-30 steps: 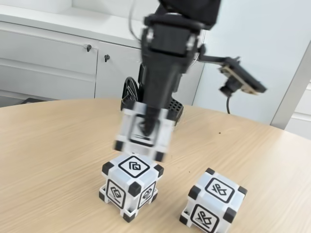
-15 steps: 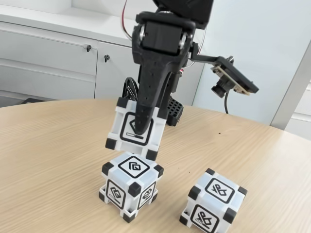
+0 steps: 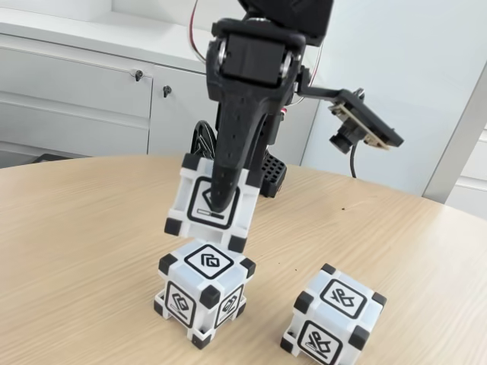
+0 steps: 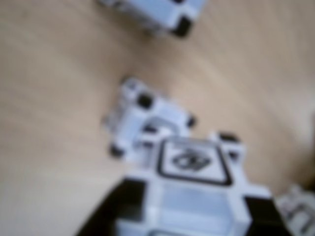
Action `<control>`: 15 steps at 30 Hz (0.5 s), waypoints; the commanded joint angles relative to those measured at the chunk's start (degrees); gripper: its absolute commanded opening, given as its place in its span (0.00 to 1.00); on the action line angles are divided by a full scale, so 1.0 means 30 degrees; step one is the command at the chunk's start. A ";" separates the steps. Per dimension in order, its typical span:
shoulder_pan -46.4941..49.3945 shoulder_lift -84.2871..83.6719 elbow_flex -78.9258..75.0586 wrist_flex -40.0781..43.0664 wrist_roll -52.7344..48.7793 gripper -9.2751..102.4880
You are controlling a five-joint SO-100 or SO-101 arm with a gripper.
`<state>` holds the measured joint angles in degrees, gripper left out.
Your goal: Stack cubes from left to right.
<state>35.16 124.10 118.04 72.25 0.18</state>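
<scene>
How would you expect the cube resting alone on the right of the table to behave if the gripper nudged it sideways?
The right-hand cube has flat faces and sits squarely on the table, so it would probably slide, not roll. It looks like rigid plastic, likely light. Its protruding black corner blocks might catch, tipping it if pushed high.

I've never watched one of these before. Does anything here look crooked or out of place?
Only the cube in the gripper: it hangs tilted in the fixed view, lower right corner dipping, just above the cube on the table and not set flat on it. The third cube sits apart on the right, upright. Nothing looks damaged.
</scene>
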 commanded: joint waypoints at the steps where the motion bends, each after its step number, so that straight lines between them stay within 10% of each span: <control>1: 0.0176 -0.0703 -0.0352 -0.0234 -0.0146 0.22; 15: 0.0117 -0.1201 -0.0352 -0.0234 -0.0791 0.27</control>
<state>35.33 120.59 118.04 72.25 -1.49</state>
